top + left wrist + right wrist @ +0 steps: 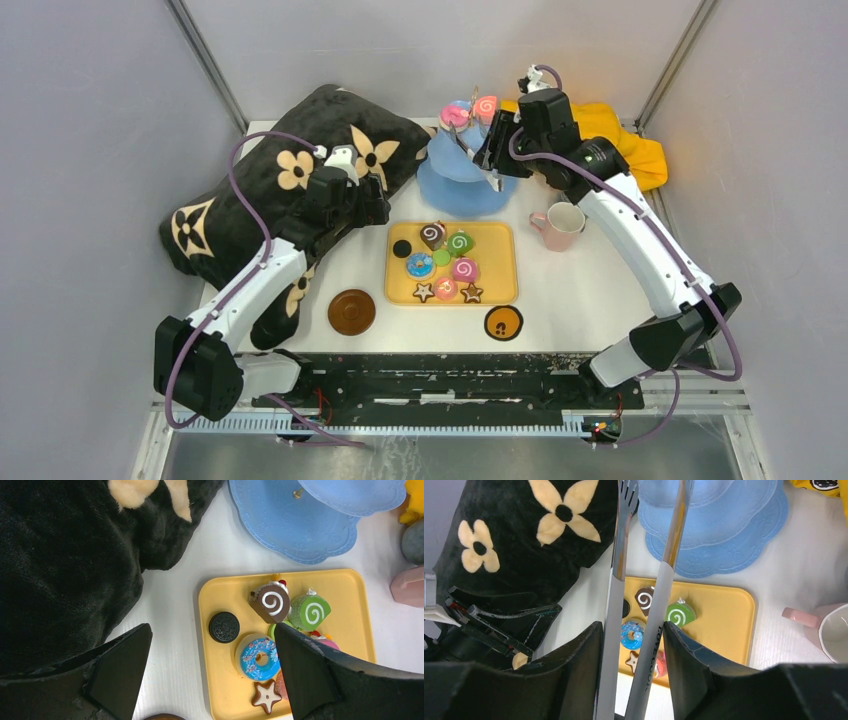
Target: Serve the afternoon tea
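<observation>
The light-blue three-tier stand [450, 190] stands at the back centre, with a pink swirl roll and a pink doughnut-like cake on its top tier. My right gripper [492, 150] hovers beside the stand, shut on the metal tongs [659, 595], whose tips are apart and empty. Several sweets lie on the yellow tray [497, 240]: a chocolate swirl roll [272, 602], a green swirl roll [311, 611], a blue doughnut [259, 657], a black cookie [224, 626] and star biscuits [424, 291]. My left gripper [378, 205] is open and empty above the tray's left edge. The pink cup [558, 226] stands right of the tray.
A black plush cushion [250, 210] with beige flowers fills the left side under my left arm. A yellow cloth [630, 140] lies at the back right. Two round coasters [352, 311] [503, 322] sit near the front edge. A grey rounded thing [414, 540] shows beside the cup.
</observation>
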You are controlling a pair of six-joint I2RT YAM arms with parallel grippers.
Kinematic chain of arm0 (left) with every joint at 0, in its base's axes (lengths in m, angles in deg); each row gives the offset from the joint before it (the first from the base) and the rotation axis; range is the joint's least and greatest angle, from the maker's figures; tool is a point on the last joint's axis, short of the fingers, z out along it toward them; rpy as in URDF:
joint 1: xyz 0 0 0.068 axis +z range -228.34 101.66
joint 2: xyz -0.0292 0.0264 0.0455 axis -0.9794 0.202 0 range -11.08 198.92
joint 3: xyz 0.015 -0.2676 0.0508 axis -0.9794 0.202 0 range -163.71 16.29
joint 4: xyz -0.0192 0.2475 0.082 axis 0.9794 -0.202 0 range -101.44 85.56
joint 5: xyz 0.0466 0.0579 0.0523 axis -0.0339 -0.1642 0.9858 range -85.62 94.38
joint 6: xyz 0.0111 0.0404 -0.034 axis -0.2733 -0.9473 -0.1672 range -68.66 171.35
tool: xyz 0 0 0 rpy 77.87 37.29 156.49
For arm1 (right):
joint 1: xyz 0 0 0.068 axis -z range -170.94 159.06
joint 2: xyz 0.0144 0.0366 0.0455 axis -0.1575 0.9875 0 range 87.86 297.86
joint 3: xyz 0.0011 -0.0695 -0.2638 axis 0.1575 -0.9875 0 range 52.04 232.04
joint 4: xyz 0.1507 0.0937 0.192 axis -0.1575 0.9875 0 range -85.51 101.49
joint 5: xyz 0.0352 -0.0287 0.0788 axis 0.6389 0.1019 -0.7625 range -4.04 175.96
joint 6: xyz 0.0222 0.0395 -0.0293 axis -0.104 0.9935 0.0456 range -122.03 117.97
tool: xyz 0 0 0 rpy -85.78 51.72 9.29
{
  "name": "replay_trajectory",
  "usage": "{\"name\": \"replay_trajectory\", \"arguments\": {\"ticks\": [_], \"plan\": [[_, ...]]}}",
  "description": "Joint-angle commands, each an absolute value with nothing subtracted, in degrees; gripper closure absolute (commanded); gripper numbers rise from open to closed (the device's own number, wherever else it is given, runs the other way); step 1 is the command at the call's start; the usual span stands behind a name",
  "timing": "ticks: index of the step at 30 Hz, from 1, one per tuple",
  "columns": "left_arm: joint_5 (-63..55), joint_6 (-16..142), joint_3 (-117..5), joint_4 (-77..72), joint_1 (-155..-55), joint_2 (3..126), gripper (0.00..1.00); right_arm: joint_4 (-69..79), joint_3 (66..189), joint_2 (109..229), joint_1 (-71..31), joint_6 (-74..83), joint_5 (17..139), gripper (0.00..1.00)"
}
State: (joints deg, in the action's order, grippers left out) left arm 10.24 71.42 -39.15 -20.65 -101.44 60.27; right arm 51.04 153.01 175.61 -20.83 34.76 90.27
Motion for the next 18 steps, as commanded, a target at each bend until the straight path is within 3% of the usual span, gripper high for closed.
{"name": "replay_trajectory", "arguments": {"ticks": [1, 18], "plan": [[10.44, 70.42, -39.37, -19.10, -101.19, 58.16, 0.01, 47.43, 151.81, 172.10, -20.96, 35.01, 88.63, 0.47], [10.55, 70.81, -39.19, -19.30, -101.13, 57.48, 0.01, 53.84, 137.10, 154.70, -20.93, 22.74, 73.43, 0.86]]}}
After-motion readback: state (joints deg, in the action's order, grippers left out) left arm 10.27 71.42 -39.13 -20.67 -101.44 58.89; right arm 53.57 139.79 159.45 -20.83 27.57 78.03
